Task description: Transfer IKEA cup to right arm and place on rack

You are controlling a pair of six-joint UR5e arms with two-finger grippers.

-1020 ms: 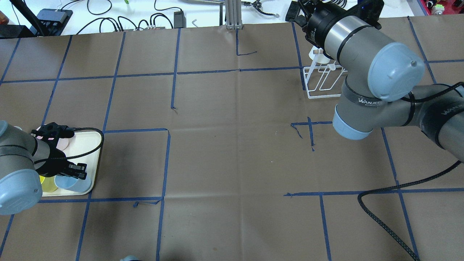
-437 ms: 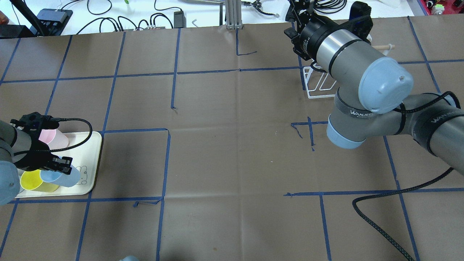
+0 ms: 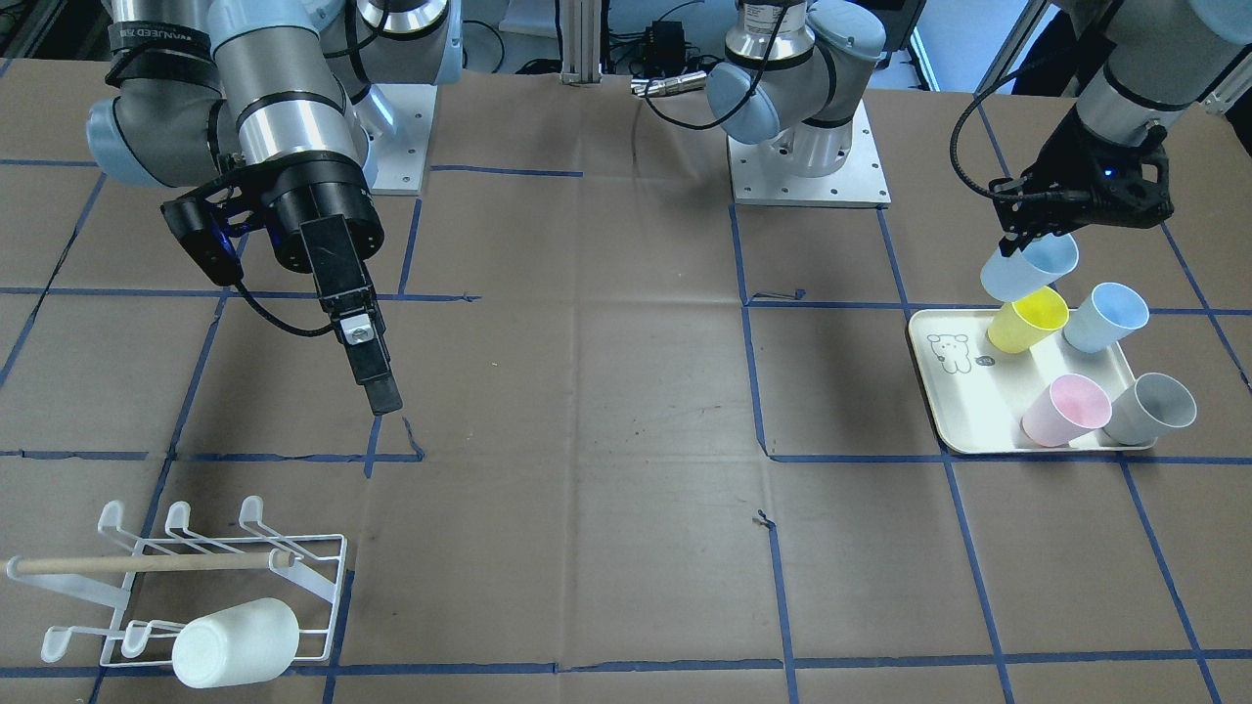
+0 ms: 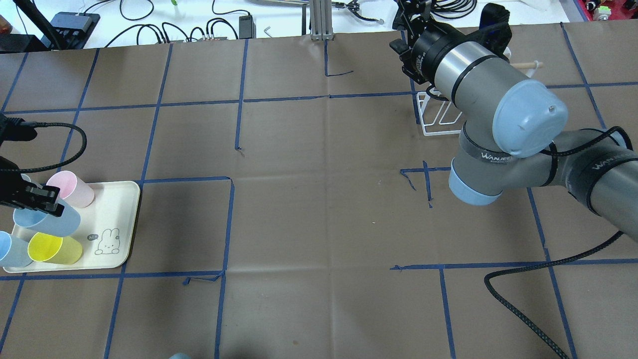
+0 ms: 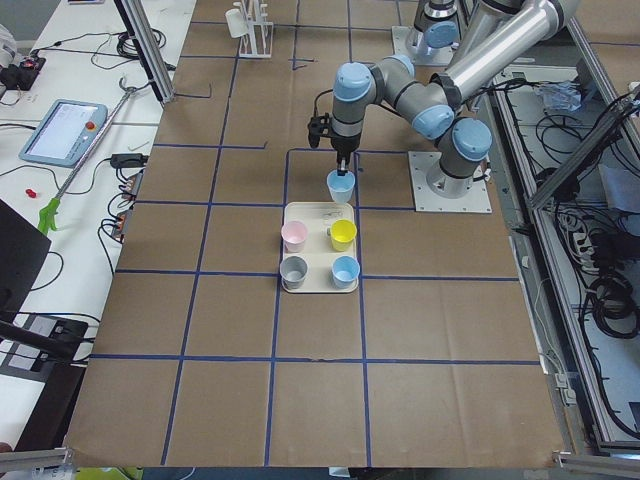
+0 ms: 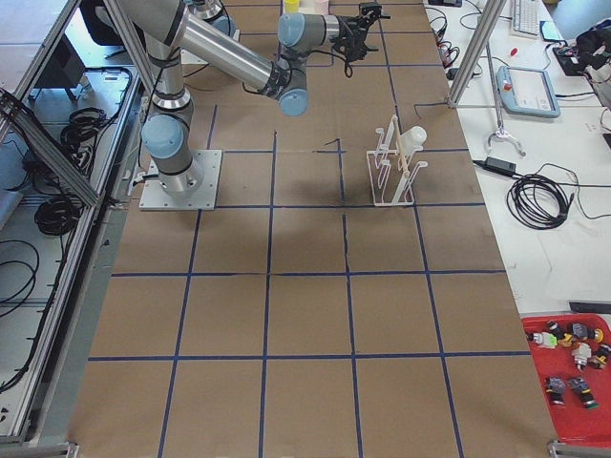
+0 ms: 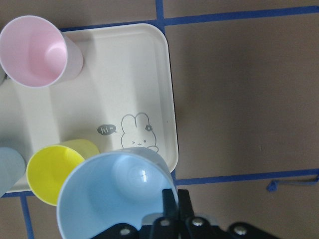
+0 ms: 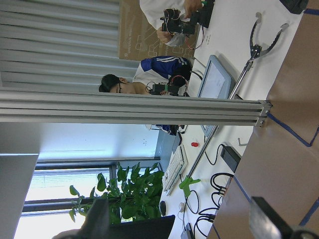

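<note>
One blue cup (image 3: pixel 1032 271) gripped by its rim in the closed left claw (image 3: pixel 1017 242), above the tray (image 3: pixel 963 416); right claw (image 3: pixel 377 391) spread wide, empty, well apart from the rack (image 3: pixel 313 537); pick-up seemingly done, next calls for meeting over the mid-worktop (image 3: pixel 587 440) for hand-over.

Brown-papered table (image 3: pixel 606 411), blue tape grid (image 3: pixel 752 391); carries cream tray (image 3: pixel 963 391), white wire rack (image 3: pixel 147 564).

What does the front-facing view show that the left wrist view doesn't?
Only the front-facing view shows the rack with a white cup on it, and the right hand. Only the left wrist view looks straight into the held blue cup, to its base. Both show that cup, the tray, the pink cup and the yellow cup.
</note>
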